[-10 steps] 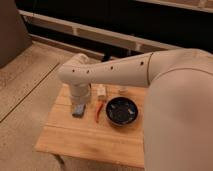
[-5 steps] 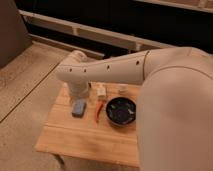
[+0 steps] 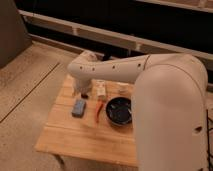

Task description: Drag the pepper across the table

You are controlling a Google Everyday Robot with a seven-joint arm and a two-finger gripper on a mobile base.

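End effector point(image 3: 83, 93) slightly closer to pepper point(image 3: 98, 111)

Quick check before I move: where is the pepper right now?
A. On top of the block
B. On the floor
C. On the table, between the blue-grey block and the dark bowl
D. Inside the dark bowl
C: the pepper lies on the table with the blue-grey block on one side and the dark bowl on the other. The gripper is just behind the block, apart from the pepper.

Thin red pepper point(image 3: 99, 111) lies on the wooden table point(image 3: 75, 141), gripper point(image 3: 83, 93) near it.
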